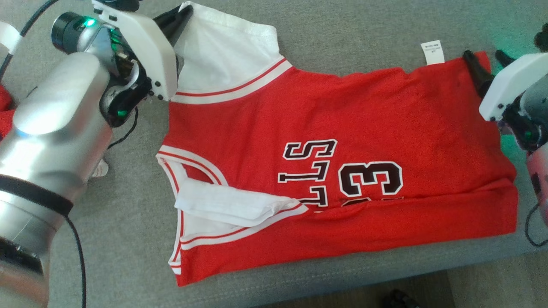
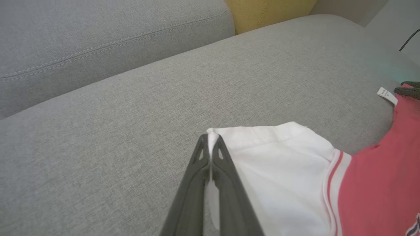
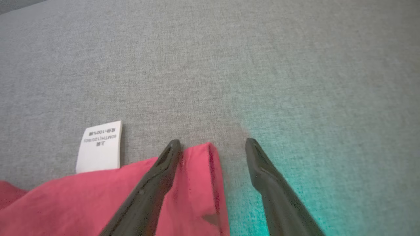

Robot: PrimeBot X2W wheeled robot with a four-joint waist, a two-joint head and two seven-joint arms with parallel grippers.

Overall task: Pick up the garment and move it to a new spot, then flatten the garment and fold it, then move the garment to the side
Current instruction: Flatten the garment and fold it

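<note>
While left gripper [image 2: 210, 141] pinches white sleeve [image 2: 279, 157] of garment [image 1: 342, 128], right gripper [image 3: 214, 143], jaws wide, straddles red corner [image 3: 198, 173].

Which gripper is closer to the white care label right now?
Right. The right gripper sits open just beside the care label, straddling the jersey corner; the left gripper is at the far end, shut on the white sleeve.

**Hidden, cropped, unreadable**

Closed fingers [image 2: 229, 183] of the left pincer [image 2: 210, 139] cover only the tip of the white sleeve [image 2: 279, 157] corner pinched between them. Lettering on the garment [image 1: 364, 115] runs under a fold along the edge farthest from that pincer, hiding its lower row. Just left of the right pincer [image 3: 212, 142], the care label [image 3: 100, 146] bears print too small to read fully. Behind the left pincer's arm, a red cloth [image 1: 4, 111] is cropped by the edge.
</note>
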